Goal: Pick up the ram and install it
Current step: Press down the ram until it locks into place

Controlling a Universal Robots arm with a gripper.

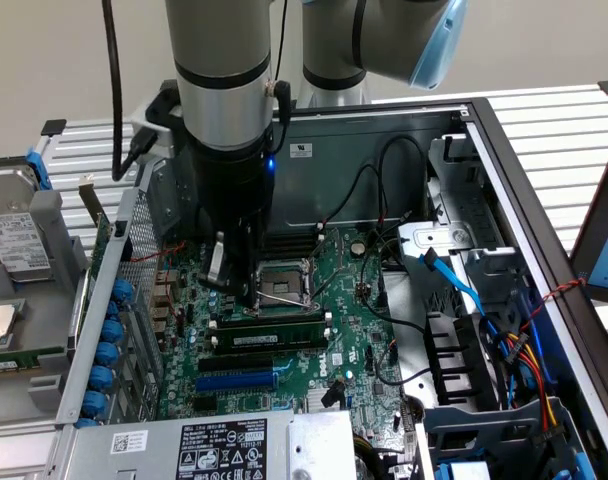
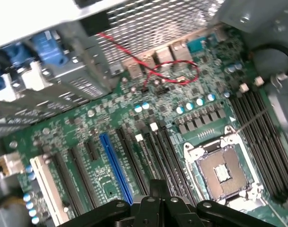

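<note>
One ram seated just beside the hand, grip state unclear.

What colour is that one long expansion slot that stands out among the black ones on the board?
Bright blue. The expansion slot shows best in the wrist view.

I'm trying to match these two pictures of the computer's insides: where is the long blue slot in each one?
Exterior view: the blue slot lies low on the motherboard, toward the exterior view's left, below the black slots.
Wrist view: the blue slot runs diagonally among black slots.
Shared landmark: the CPU socket, several slots away.
</note>
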